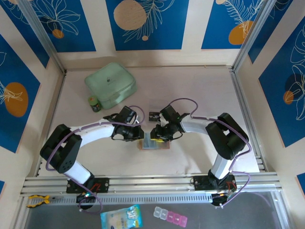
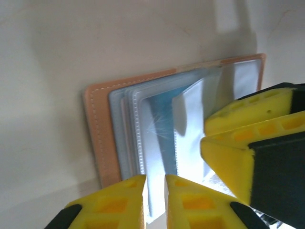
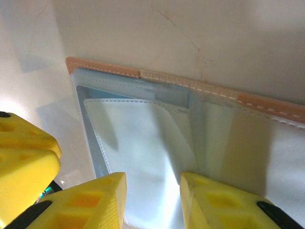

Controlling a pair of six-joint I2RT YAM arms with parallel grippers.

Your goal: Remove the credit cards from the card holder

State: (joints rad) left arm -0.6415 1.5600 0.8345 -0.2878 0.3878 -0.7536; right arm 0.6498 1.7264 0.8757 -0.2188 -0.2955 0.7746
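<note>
The card holder (image 1: 153, 145) lies open on the table between both arms, its tan edge (image 2: 97, 129) framing a fan of clear plastic sleeves (image 3: 143, 138). A blue credit card (image 2: 164, 124) sits inside one sleeve. My left gripper (image 2: 155, 200) hovers over the holder's near edge, its jaws a narrow gap apart with a sleeve's edge showing in the gap. My right gripper (image 3: 152, 200) is open, its fingers straddling a pale sleeve. From above, the left gripper (image 1: 141, 135) and the right gripper (image 1: 156, 134) almost meet over the holder. A small dark card (image 1: 154, 115) lies flat behind them.
A mint-green zip case (image 1: 110, 85) sits at the back left with a small green bottle (image 1: 94, 104) beside it. An aluminium rail (image 1: 152, 181) crosses in front of the arm bases. A packet (image 1: 121, 217) and a pill box (image 1: 170, 217) lie on the near shelf.
</note>
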